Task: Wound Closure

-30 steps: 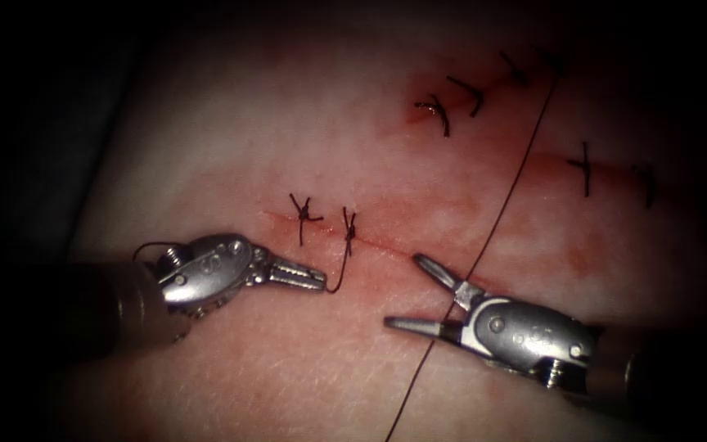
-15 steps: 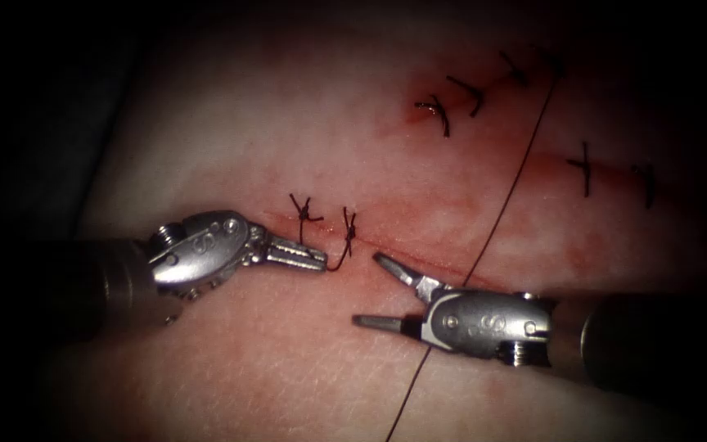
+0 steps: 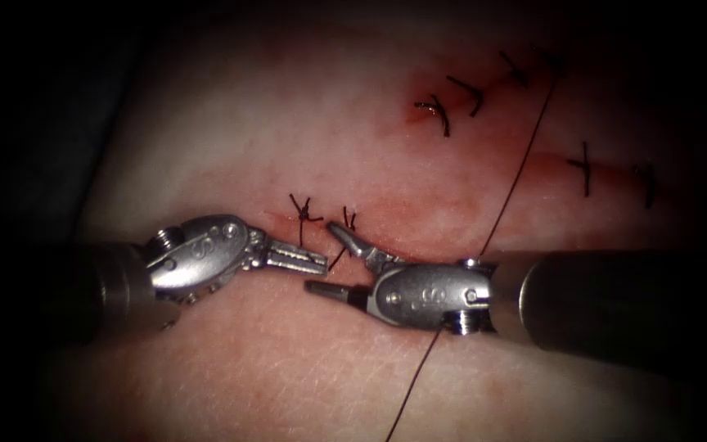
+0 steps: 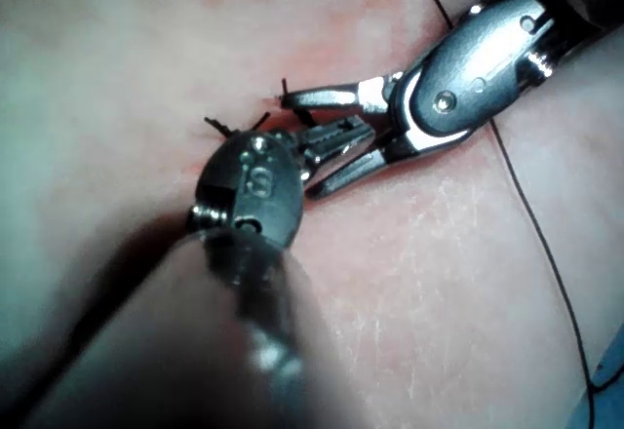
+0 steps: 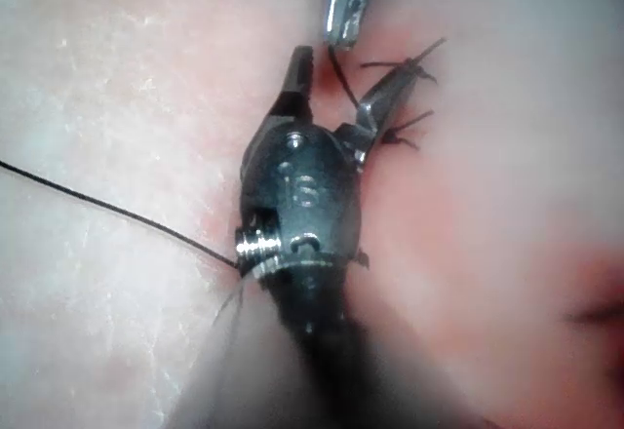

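Thread tail [image 3: 336, 260]: short dark strand running aslant from the second knot [image 3: 348, 219] down and left to the left tool's tip; long axis tilted, upper end at the knot.
Long thread [image 3: 507, 195]: lies nearly straight across the tissue [image 3: 288, 123] from the far right stitches toward the near edge, passing under the right tool's body; it also shows in the left wrist view [image 4: 546, 244] and the right wrist view [image 5: 97, 205].
Needle: I cannot make it out in these pictures.
Left tool [image 3: 317, 263]: shaft comes from the left edge of the tissue, jaws pointing right, pressed together on the low end of the thread tail, just below the cut [image 3: 419, 245].
Right tool [image 3: 326, 260]: shaft lies level from the right edge, jaws pointing left and spread wide, one jaw above the thread tail and one below, holding nothing. In the left wrist view [image 4: 310, 146] its jaws flank the left tool's tip.
Knots: two finished knots sit on the left part of the cut, the first knot [image 3: 304, 214] just left of the second.
Room: the two tips are nearly touching; bare tissue lies toward the near edge, older stitches [image 3: 452, 98] toward the far right corner.
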Tool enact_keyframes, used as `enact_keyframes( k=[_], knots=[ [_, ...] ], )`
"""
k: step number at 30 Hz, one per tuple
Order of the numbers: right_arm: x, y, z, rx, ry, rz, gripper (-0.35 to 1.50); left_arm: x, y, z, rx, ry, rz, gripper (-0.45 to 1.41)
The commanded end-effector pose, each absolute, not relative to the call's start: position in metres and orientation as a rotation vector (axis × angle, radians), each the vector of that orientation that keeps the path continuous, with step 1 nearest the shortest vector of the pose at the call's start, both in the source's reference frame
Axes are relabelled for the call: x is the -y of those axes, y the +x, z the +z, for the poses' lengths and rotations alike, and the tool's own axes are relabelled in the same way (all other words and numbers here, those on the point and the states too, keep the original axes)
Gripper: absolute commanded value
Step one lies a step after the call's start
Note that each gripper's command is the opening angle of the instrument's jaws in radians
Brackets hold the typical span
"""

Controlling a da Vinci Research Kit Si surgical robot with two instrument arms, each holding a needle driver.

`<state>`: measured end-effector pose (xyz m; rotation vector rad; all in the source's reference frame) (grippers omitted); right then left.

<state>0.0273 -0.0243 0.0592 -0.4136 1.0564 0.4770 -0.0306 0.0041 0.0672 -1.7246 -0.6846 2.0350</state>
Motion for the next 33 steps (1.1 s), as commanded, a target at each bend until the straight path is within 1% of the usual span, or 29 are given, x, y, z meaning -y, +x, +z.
enact_keyframes(
  k=[1,10,19,22,23,24,25,26,31,32,33],
  knots=[
    [0.0243,0.0287,0.0603,-1.065,-0.413,0.474,1.26,-0.0038,-0.0312,0.0679,0.686,-1.726,2.035,-0.45],
    [0.0235,0.03,0.0624,-1.065,-0.416,0.44,1.25,-0.0033,-0.0313,0.0672,0.685,-1.726,2.036,-0.45],
    [0.0231,0.0306,0.0623,-1.063,-0.419,0.44,1.16,-0.0027,-0.0316,0.0672,0.675,-1.729,2.038,-0.45],
    [0.0231,0.0306,0.0623,-1.064,-0.419,0.44,1.06,-0.0026,-0.0317,0.0673,0.679,-1.726,2.044,-0.45],
    [0.0231,0.0306,0.0623,-1.064,-0.419,0.439,0.88,-0.0026,-0.0318,0.0673,0.678,-1.726,2.044,-0.45],
    [0.0232,0.0305,0.0623,-1.064,-0.416,0.437,0.64,-0.0026,-0.0318,0.0672,0.678,-1.726,2.044,-0.45],
    [0.0233,0.0305,0.0623,-1.065,-0.41,0.432,0.17,-0.0026,-0.0317,0.0672,0.678,-1.726,2.044,-0.45],
    [0.0234,0.0304,0.0623,-1.046,-0.381,0.419,-0.35,-0.0026,-0.0317,0.0672,0.679,-1.726,2.044,-0.45],
    [0.0234,0.0303,0.0623,-1.051,-0.394,0.426,-0.35,-0.0023,-0.0316,0.0669,0.682,-1.726,2.048,-0.45],
    [0.0234,0.0303,0.0623,-1.05,-0.392,0.424,-0.1,-0.0022,-0.0315,0.0669,0.684,-1.727,2.048,-0.45],
    [0.0234,0.0302,0.0623,-1.05,-0.388,0.422,0.41,-0.0022,-0.0313,0.0668,0.686,-1.728,2.049,-0.45]
  ],
)
